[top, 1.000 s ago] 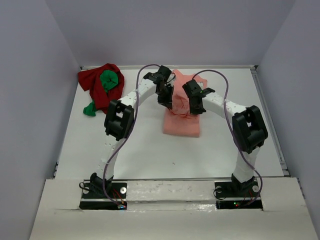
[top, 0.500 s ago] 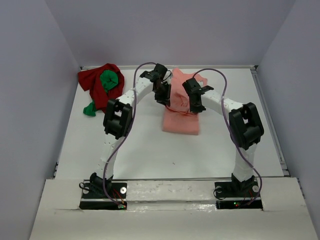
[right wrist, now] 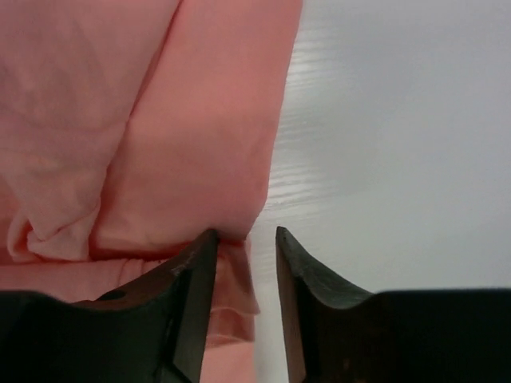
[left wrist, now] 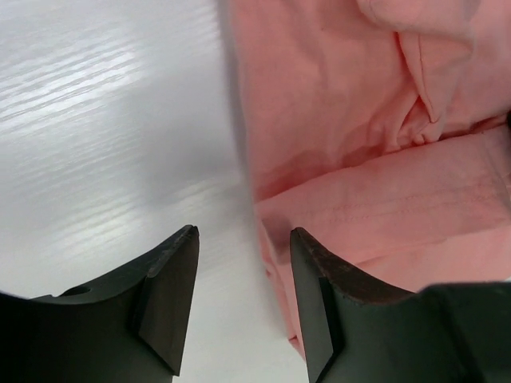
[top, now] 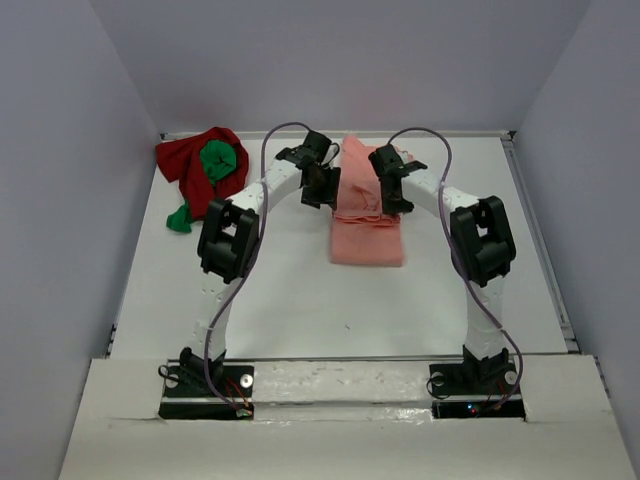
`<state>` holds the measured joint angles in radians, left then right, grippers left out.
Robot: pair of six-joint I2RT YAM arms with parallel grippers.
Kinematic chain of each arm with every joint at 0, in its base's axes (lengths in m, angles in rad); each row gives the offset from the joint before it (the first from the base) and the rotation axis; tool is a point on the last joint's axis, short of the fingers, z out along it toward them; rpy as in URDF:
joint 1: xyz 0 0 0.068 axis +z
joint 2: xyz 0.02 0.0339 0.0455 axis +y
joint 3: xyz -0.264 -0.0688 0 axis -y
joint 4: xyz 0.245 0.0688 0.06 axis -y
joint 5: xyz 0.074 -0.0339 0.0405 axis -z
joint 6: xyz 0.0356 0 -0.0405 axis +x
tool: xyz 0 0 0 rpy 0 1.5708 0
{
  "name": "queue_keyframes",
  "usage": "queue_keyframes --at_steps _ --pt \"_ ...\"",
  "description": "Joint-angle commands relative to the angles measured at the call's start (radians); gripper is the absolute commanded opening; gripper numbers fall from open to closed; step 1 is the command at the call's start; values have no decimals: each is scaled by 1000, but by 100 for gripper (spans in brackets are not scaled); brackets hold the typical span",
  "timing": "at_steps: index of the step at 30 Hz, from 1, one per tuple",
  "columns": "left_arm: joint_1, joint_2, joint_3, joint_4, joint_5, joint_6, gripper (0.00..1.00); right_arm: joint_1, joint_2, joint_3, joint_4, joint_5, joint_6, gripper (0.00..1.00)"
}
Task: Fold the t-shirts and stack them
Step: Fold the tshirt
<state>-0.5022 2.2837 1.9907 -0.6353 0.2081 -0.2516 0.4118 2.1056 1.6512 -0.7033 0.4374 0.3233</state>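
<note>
The green t-shirt (top: 218,160) is partly covered by the dark red t-shirt (top: 186,162); the salmon-pink t-shirt (left wrist: 359,120) is cut off at both wrist views' edges.

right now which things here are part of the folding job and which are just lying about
Job: pink shirt, partly folded, mid-table; red shirt and green shirt, heaped together at the far left corner; left gripper and right gripper, both open at the pink shirt's side edges.
Just there: table, purple cables, walls.

salmon-pink shirt (top: 366,240) folded mid-table, green shirt (top: 219,160) bunched with red shirt (top: 188,168)
</note>
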Motion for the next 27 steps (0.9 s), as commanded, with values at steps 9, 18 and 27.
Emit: queue_keyframes --at_steps 9,18,27 --pt "-2 -352 -225 111 -104 -6 59 -21 16 297 -31 35 -155 52" --pt "-62 -484 -383 131 -133 -44 12 15 -225 3 -12 -81 -14 0" --pt "-104 -394 -323 98 -188 -67 0 94 -357 -234 27 -34 29 0"
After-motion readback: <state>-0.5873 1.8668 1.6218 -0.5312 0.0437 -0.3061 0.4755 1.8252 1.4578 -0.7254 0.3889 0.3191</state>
